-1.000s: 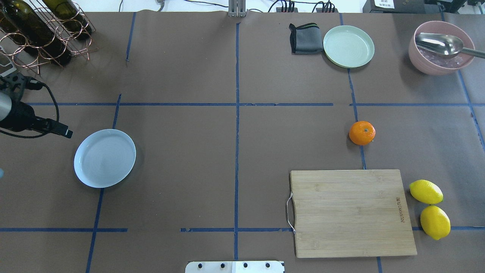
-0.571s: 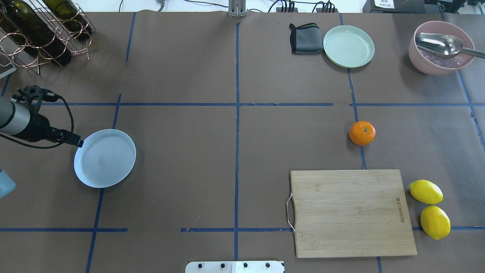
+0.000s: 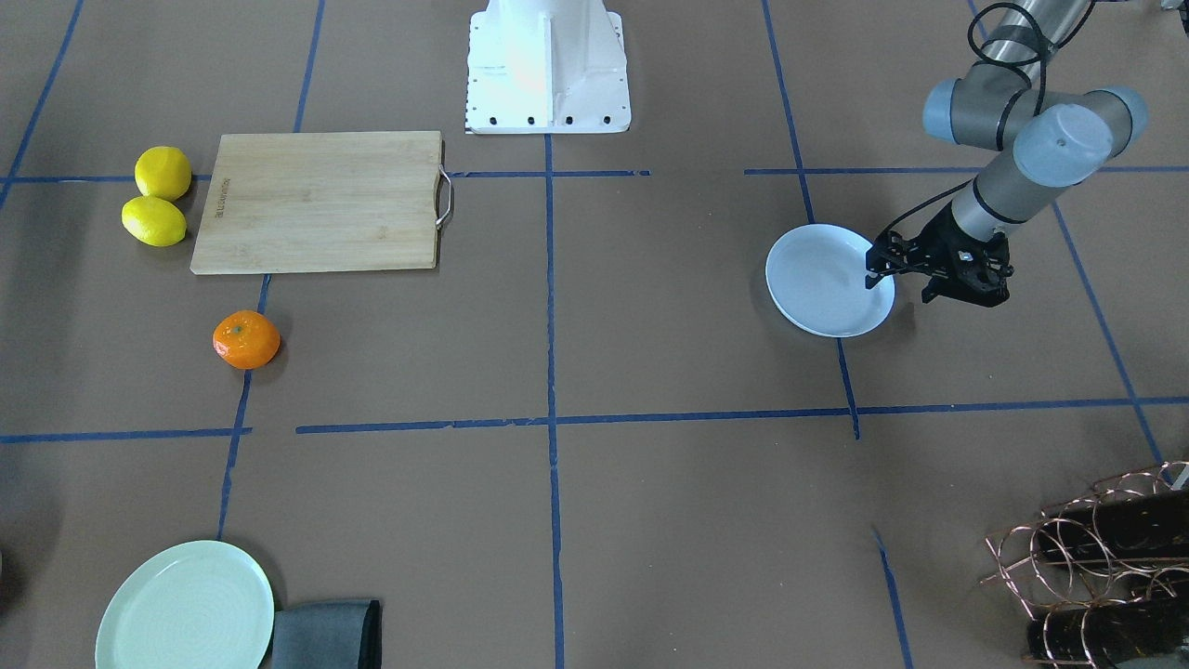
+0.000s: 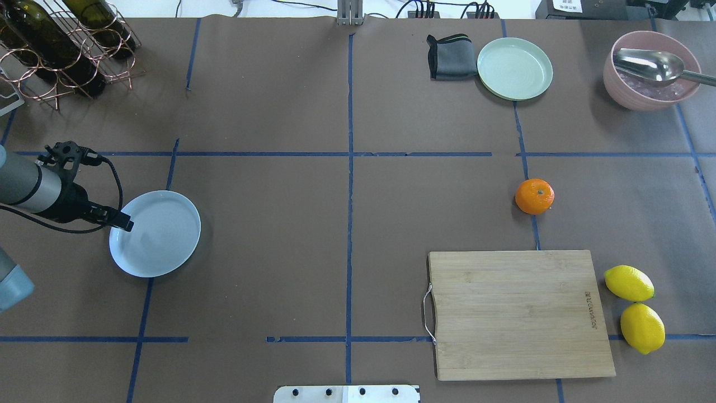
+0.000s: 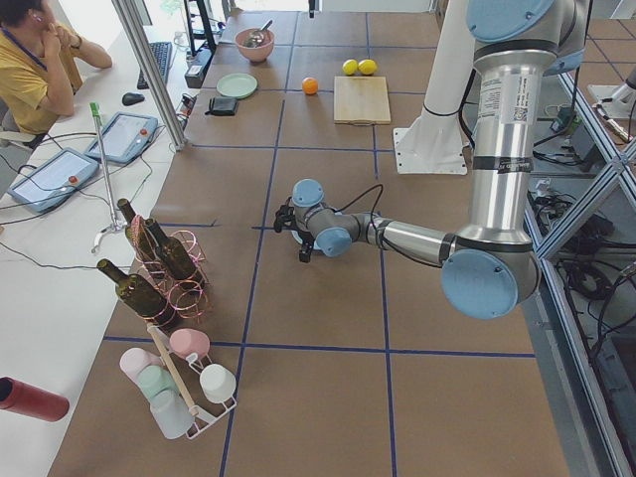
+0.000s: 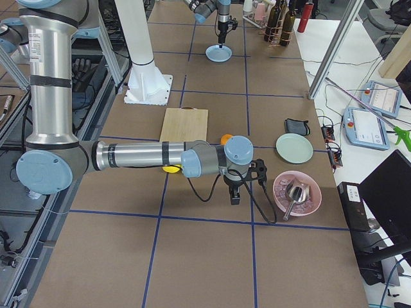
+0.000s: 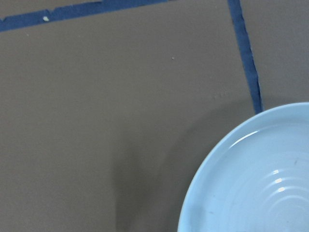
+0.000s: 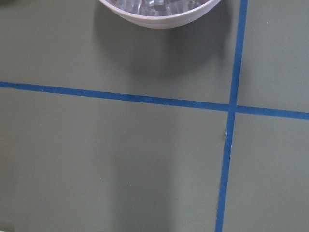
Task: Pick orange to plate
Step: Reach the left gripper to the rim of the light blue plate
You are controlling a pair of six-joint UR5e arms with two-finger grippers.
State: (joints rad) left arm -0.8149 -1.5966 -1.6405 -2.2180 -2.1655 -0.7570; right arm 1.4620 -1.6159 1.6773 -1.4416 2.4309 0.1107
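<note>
The small bright orange mandarin-like fruit (image 4: 535,196) sits bare on the brown table on the robot's right half, just beyond the far edge of the rectangular wooden cutting board (image 4: 514,313) and well apart from the round, faintly bluish white plate (image 4: 168,246), which lies empty on the left half. The left gripper (image 3: 899,283) hovers at the plate's outer rim with its two fingers spread and the rim between them. The right gripper (image 6: 234,199) hangs over the table between the orange and the pink bowl (image 6: 297,194), and it is fully open. Judging from this, the pick is not yet begun. The right arm looks the better placed for it. It should come straight down over the stem dimple with its fingers wider than the fruit, then close gently at the widest girth, since a round fruit is likely to roll away from a glancing touch. It should also keep off the board's edge. Before the drop, the left gripper would do well to be clear of the rim, and the orange should be released low and central so the shallow rim holds it.
</note>
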